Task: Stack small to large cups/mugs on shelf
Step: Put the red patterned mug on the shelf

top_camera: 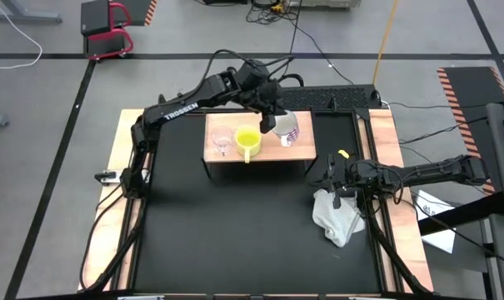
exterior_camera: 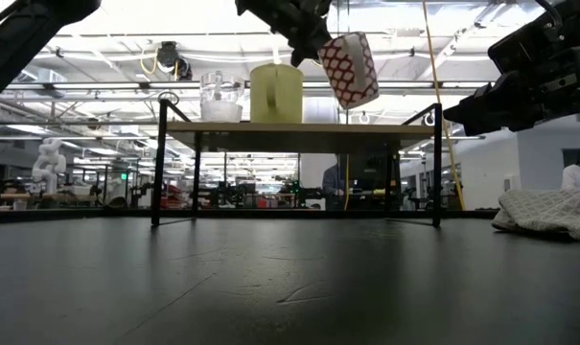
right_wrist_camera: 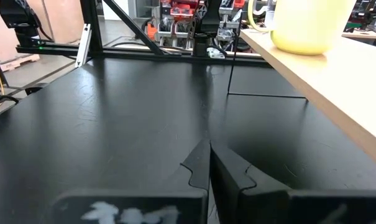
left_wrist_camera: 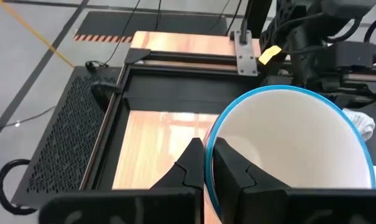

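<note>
The left gripper [exterior_camera: 313,43] is up over the shelf [top_camera: 301,152] with its fingers pinched on the rim of the white mug [exterior_camera: 349,69], and the low view shows that mug hanging tilted, its base clear of the shelf top, just beside the yellow mug [exterior_camera: 276,93]. The job now, by my reading, is to set it down at the end of the row: level the mug first so the base meets the wood flat, come straight down, and keep it off the yellow mug so nothing gets nudged. Only let go once the base is fully seated, because a rim pinch on a tilted mug can let it swing or tip on release. The white mug has a red lattice pattern on the outside, a plain white inside and a blue rim [left_wrist_camera: 281,93], and it flares wider toward the mouth. On the shelf the order reads clear glass cup [top_camera: 222,139], yellow mug in the middle with its handle pointing to the front edge, then the white mug over the far right part. The right gripper [top_camera: 338,179] waits with fingers together above the table [top_camera: 235,233], near the white cloth [top_camera: 336,217].
</note>
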Robot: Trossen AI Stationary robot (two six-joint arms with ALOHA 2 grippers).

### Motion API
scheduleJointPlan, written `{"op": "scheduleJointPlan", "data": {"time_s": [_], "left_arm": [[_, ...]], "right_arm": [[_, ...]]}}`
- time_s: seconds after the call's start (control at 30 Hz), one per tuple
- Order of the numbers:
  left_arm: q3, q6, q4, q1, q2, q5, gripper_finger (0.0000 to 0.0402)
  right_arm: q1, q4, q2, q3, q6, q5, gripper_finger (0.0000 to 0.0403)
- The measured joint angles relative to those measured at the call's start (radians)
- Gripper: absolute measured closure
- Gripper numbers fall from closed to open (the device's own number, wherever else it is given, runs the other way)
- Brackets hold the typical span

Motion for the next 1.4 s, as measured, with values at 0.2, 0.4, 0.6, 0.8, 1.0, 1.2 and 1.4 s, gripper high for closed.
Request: {"op": "scheduleJointPlan", "data": {"time_s": [0.2,0.4,0.6,0.8,1.0,1.2,1.4], "left_arm": [[0.0,0.008,-0.036,-0.001,0.0,-0.003,0.0389],[0.0,0.018,-0.083,-0.002,0.0,-0.003,0.0389],[0.0,0.023,-0.123,-0.007,0.0,-0.006,0.0389],[0.0,0.027,-0.119,-0.018,0.0,-0.036,0.0389],[-0.001,0.047,-0.139,-0.027,0.009,-0.04,0.0389],[-0.001,0.073,-0.166,-0.029,0.02,-0.047,0.0389],[-0.001,0.094,-0.172,-0.031,0.035,-0.046,0.0389]], "right_arm": [[0.0,0.008,0.0,0.0,0.001,0.0,0.0403],[0.0,0.008,0.0,0.0,0.005,0.0,0.0403],[0.0,0.008,0.0,0.0,0.0,0.0,0.0403],[0.0,0.008,0.0,0.0,-0.022,0.0,0.0403],[0.0,0.008,0.0,0.0,-0.025,0.0,0.0403],[0.0,0.007,0.0,0.0,-0.022,0.0,0.0403],[0.0,0.007,0.0,0.0,-0.022,0.0,0.0403]]}}
